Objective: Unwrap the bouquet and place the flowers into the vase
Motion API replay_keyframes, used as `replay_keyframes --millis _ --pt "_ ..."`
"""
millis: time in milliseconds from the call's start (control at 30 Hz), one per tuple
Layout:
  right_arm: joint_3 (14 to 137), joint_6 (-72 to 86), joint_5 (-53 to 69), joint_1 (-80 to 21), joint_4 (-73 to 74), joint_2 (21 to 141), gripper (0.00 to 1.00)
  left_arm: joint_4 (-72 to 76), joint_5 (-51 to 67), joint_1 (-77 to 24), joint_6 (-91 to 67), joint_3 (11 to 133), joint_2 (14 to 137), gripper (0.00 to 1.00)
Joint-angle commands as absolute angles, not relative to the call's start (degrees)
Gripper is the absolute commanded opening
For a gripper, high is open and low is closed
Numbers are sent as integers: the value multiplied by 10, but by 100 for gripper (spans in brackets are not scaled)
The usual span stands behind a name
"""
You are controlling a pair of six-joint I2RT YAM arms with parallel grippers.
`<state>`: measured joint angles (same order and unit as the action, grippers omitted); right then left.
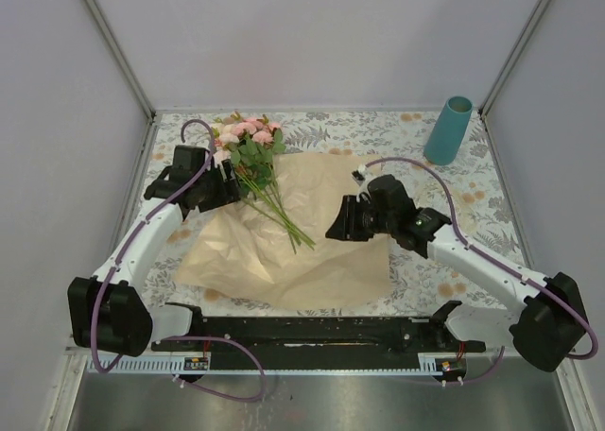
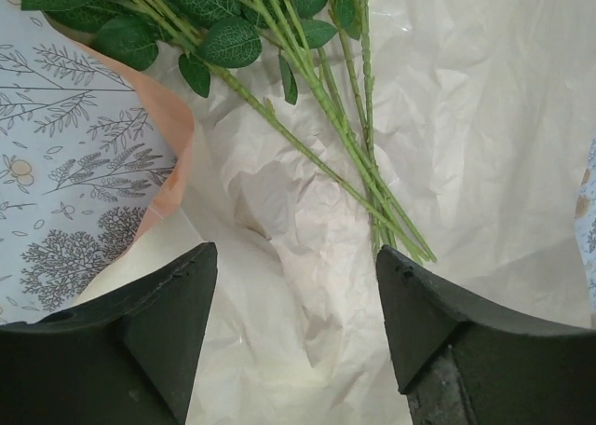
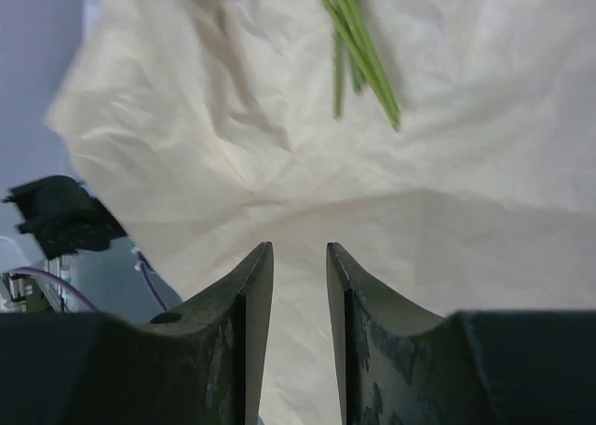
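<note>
My left tool [image 2: 296,250] gapes wide over the opened wrapping paper [image 2: 484,117], near the rose stems [image 2: 346,145]; my right tool [image 3: 299,246] stands narrow, holding nothing.

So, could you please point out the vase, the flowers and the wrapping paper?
vase [image 1: 448,130], top external view, middle of its teal side.
flowers [image 1: 250,129], top external view, on the pink rose heads.
wrapping paper [image 1: 284,272], top external view, bare flat part near the front edge.

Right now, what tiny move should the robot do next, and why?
Probably lower the open left gripper onto the flower stems and close. The paper lies spread flat, the stems lie loose ahead of its fingers, and the vase waits far right.
</note>
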<state>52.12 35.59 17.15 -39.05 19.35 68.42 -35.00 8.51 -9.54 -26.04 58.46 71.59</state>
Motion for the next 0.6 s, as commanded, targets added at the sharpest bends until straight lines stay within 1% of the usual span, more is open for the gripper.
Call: replay_keyframes --millis 0,67,167,267,367,467,567 --pt "391 417 148 -395 151 653 38 -317 113 -96 -250 581 701 78" --pt "330 426 136 -395 107 646 38 -316 119 -94 -256 583 704 79" --pt "293 426 117 -395 73 648 38 -316 124 -89 -273 588 705 80" --pt "283 414 70 -395 74 647 38 -310 127 -69 -302 592 699 81" --pt "279 404 17 -395 83 641 37 -293 178 -45 -328 589 700 80" --pt "288 387 9 -395 95 617 37 -277 203 -43 -327 585 697 78" --pt "298 364 10 -396 103 571 37 -282 188 -50 -325 598 709 77"
